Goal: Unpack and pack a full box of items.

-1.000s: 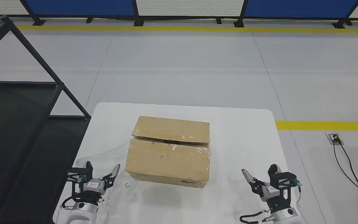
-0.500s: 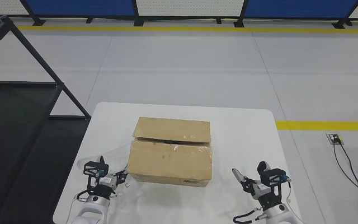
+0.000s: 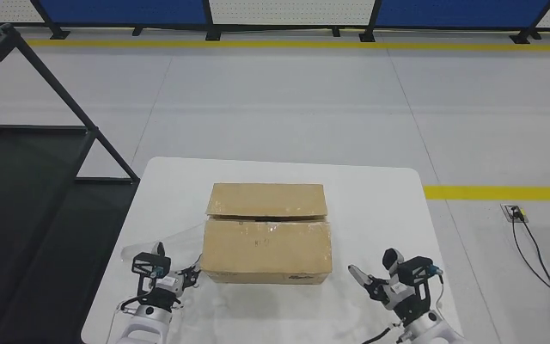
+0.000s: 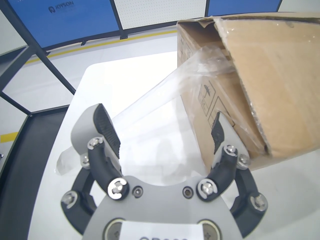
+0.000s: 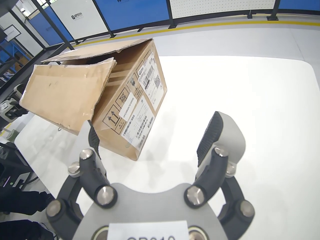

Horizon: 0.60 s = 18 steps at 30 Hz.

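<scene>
— Where is the box?
— In the middle of the white desk, with its top flaps loose.
— And the grippers?
— Both are wide open and hold nothing. The left gripper is just beside its left end, where a clear film hangs. The right gripper is near its right end.

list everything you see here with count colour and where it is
rectangular cardboard box: one, brown, middle of the table, top flaps ajar
thin plastic film strip: one, clear, trailing from the box's left end
flat-topped table: one, white, under the box
metal rack: one, black, left of the table
floor stripes: two, yellow, behind and right of the table
partition panels: several, blue and white, far back
left hand: one, silver and black, open, by the box's left end
right hand: one, silver and black, open, near the box's right end
</scene>
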Motion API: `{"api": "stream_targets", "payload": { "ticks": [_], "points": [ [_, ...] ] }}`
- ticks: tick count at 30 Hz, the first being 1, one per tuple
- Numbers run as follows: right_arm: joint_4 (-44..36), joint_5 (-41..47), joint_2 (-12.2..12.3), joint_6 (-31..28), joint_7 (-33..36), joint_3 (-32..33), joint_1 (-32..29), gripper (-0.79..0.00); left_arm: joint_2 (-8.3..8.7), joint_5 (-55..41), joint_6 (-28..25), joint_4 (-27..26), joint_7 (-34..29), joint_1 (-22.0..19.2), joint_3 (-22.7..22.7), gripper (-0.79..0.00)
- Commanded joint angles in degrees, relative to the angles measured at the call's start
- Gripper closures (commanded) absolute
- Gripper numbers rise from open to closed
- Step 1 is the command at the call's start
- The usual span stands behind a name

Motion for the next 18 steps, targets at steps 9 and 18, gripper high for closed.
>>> {"api": "stream_targets", "payload": {
  "ticks": [9,18],
  "points": [
    [-0.7,3.3,-0.1,-0.3,2.5,-0.3,1.4,-0.785,-0.02,-1.1,-0.1,-0.3,0.5,0.8,-0.9,-0.785],
    [2.9,25.2,0.4,-8.6,21.5,-0.1,11.9,-0.785,-0.10,-8.7,-1.5,-2.8,5.8,5.0,-6.7,-0.785]
  ]
}}
